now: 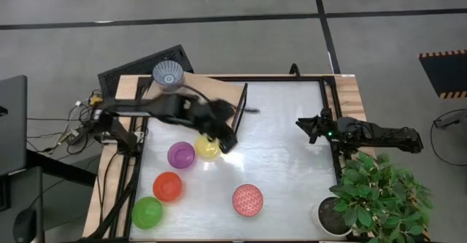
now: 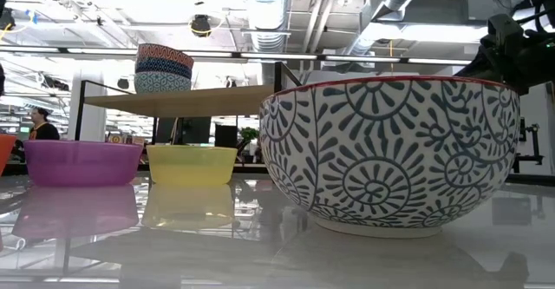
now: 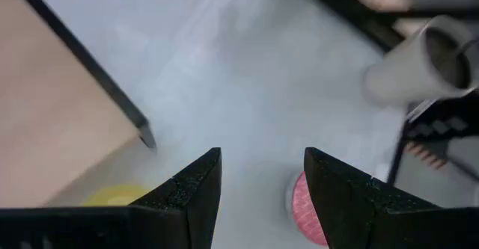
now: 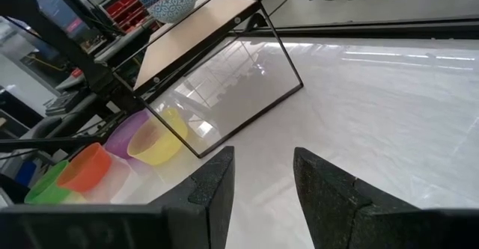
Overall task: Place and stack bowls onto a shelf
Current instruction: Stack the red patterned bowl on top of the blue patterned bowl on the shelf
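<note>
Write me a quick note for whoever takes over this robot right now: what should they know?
Left gripper: jaws open, empty, over the yellow bowl.
Right gripper: jaws open, empty, waiting at the table's right edge.
Done: a stack of patterned bowls sits on the shelf.
Left: purple bowl, yellow, red bowl, green bowl and the pink patterned bowl are on the table.
</note>
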`<state>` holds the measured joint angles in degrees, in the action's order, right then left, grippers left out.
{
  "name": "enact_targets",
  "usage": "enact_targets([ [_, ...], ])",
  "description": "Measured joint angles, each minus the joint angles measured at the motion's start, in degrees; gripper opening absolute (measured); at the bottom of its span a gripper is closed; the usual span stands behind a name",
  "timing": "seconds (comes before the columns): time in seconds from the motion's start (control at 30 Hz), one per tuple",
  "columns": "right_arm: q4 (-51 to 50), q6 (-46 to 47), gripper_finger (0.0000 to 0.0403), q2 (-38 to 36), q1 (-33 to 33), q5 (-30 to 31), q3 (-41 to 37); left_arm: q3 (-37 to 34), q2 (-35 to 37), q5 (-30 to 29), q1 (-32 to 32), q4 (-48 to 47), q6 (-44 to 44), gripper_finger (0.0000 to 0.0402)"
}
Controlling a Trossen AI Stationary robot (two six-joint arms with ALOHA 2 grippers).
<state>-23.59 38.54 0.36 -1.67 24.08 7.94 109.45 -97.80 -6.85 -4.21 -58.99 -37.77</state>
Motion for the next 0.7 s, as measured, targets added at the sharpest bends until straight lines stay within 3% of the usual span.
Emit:
enact_targets([
  [0.27,0.0,0.0,0.0164,0.0,0.0,-0.1,0.0,0.0,-10.9,1.2,-2.6,0.2,0.5,0.0175],
  [0.57,0.0,0.0,0.0164,0.0,0.0,-1.6,0.0,0.0,-19.8,13.5,-3.0,2.6,4.3,0.0175],
  [0.7,0.0,0.0,0.0164,0.0,0.0,-1.6,0.0,0.0,-21.4,15.4,-3.4,5.3,5.5,0.0175],
])
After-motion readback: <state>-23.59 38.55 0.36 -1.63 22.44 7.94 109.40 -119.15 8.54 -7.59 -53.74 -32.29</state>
